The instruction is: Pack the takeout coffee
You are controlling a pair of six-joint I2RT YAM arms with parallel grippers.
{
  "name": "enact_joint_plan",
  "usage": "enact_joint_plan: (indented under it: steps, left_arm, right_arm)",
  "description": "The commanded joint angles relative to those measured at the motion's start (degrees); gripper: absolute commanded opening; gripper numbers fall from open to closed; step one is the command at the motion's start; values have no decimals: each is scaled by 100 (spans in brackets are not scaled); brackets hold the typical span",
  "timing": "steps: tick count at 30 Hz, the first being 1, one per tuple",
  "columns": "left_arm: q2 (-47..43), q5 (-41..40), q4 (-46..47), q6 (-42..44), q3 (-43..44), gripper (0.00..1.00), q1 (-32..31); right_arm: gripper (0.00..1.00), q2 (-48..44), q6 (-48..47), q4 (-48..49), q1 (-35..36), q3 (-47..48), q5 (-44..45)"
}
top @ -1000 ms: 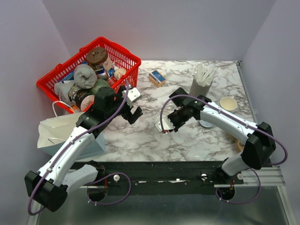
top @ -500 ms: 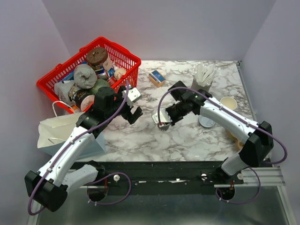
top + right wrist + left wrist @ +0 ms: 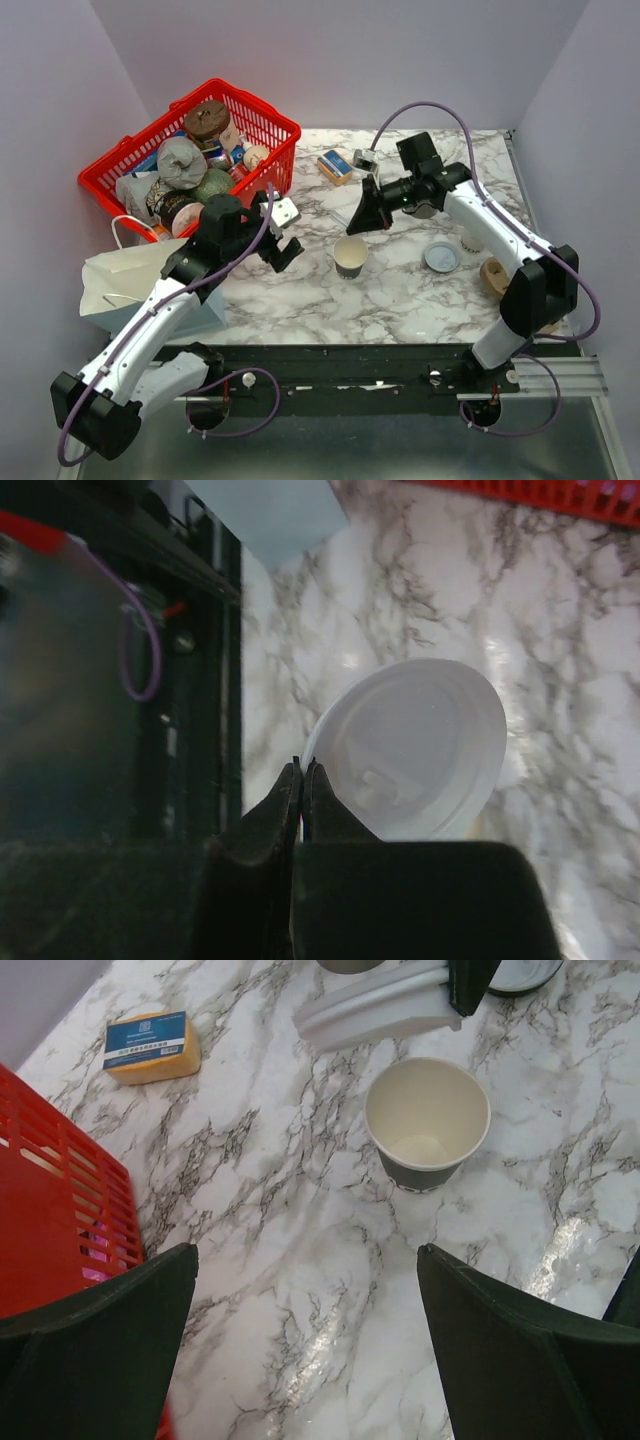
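The dark brown paper cup point(image 3: 350, 257) stands upright on the marble with no lid on it; its white inside shows in the left wrist view point(image 3: 428, 1123). My right gripper point(image 3: 360, 217) hovers above and just behind the cup. It is shut point(image 3: 303, 770) on the rim of the round white plastic lid point(image 3: 415, 750), which it holds tilted in the air. The lid also shows in the left wrist view point(image 3: 375, 1010). My left gripper point(image 3: 283, 233) is open and empty point(image 3: 305, 1340), high over the marble left of the cup.
A red basket point(image 3: 262, 112) full of groceries stands at the back left, with a white paper bag point(image 3: 125, 280) in front of it. A yellow box with a blue label point(image 3: 335, 166) lies behind the cup. A loose flat lid disc point(image 3: 441, 257) and a cream cup point(image 3: 470, 241) sit to the right.
My right gripper has risen from low over the cup, with the white lid in it. The cup now stands uncovered. The left arm has hardly moved.
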Motion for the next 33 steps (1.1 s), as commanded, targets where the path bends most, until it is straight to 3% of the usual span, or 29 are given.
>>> enact_joint_plan:
  steps: [1, 6, 19, 33]
  left_arm:
    - [180, 376, 68, 147, 104, 99, 0]
    - [629, 675, 32, 199, 447, 99, -123]
    - [1516, 499, 551, 437, 685, 98, -738]
    - [2220, 77, 1570, -178, 807, 98, -923]
  right_arm:
    - [5, 212, 2598, 1490, -138, -725, -1978]
    - [5, 512, 4145, 3064, -349, -1174, -2570]
    - [6, 1294, 5377, 4094, -850, -1411, -2658]
    - [6, 1259, 5651, 4139, -956, -1798, -2526]
